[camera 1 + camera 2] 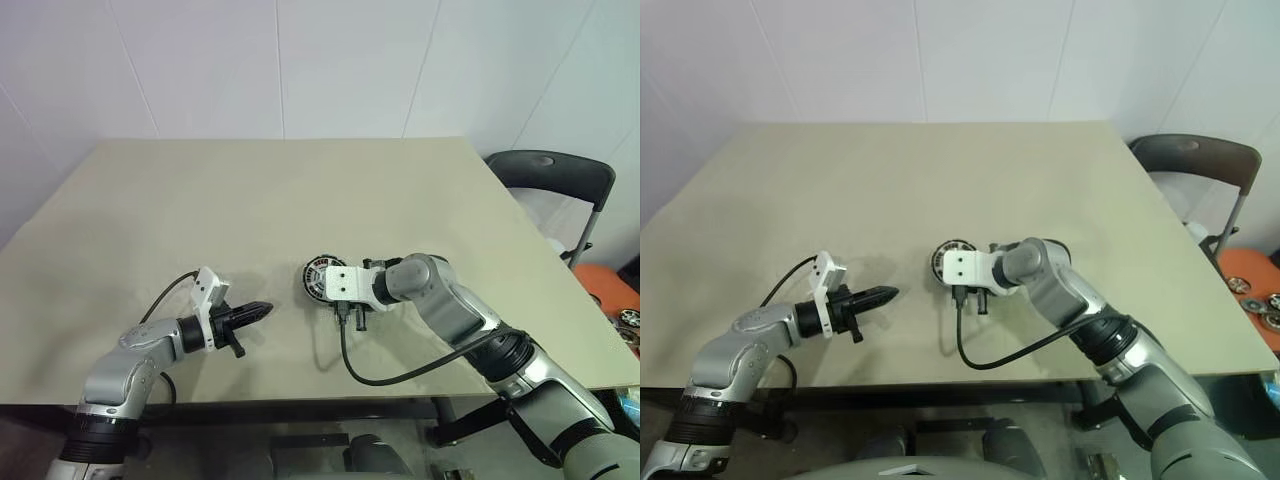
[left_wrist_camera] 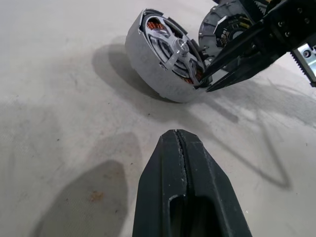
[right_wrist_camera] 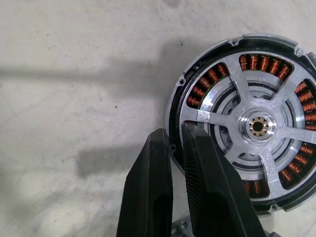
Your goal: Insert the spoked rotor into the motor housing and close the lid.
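copper windings showed in the motor housing (image 3: pixel 247 123) on the counter (image 1: pixel 300 190), spoked rotor (image 3: pixel 256 127) seated inside. right claw (image 3: pixel 177 143) pinched the housing's rim; lid (image 2: pixel 224 29) just behind the housing. left claw (image 2: pixel 178 143) clenched empty, well apart from the housing.

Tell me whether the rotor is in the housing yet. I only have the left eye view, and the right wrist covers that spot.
Observer: Yes. The right wrist view shows the spoked rotor seated inside the motor housing, with copper windings visible between its spokes.
Operator: Is the right gripper holding anything?
Observer: It pinches the housing's rim, one finger outside it and one inside.
Operator: And the lid?
Observer: It is not on yet. In the left wrist view the lid shows just behind the housing, and the housing is tipped up, with one side off the table.
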